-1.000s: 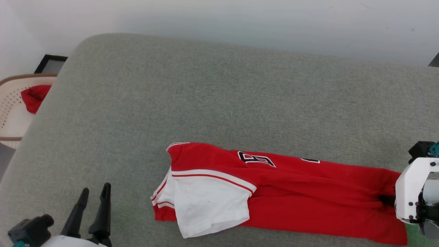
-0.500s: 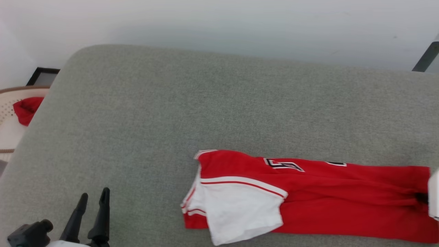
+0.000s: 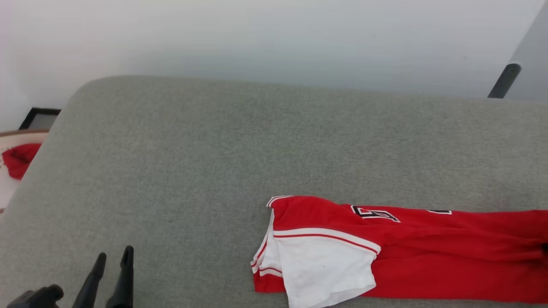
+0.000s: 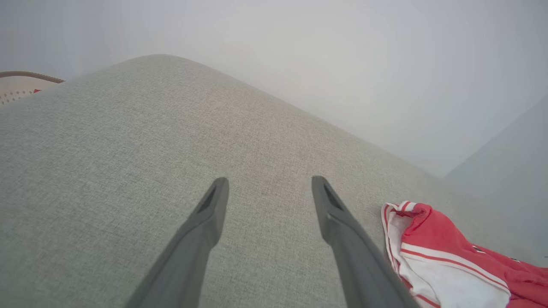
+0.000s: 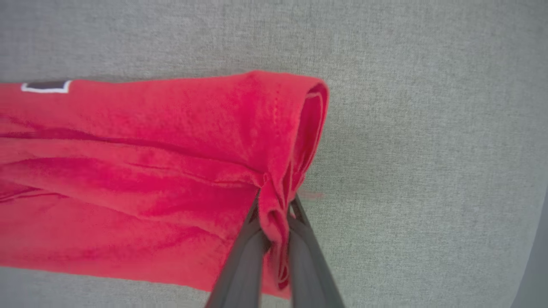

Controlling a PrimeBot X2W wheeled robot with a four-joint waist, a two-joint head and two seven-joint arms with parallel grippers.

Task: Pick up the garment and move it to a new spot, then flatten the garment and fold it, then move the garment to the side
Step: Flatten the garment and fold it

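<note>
The garment (image 3: 428,256), a red jersey with a white sleeve and black print, lies stretched in a long folded strip on the grey cushion (image 3: 214,162) at the lower right of the head view. Its sleeve end also shows in the left wrist view, garment (image 4: 432,252). In the right wrist view my right gripper (image 5: 276,202) is shut on a bunched pinch of the garment (image 5: 150,171) at its red hem end. My left gripper (image 3: 114,254) stands open above bare cushion at the lower left, well apart from the shirt; the left gripper (image 4: 269,188) holds nothing.
A beige wicker basket (image 3: 13,133) with a small red cloth (image 3: 17,158) sits past the cushion's left edge. A white wall runs behind the cushion. A dark slanted leg (image 3: 504,80) stands at the far right.
The garment has slid rightward across the cushion, pulled by its hem end. The head camera has also shifted, and the right arm's white body has left the head view.
</note>
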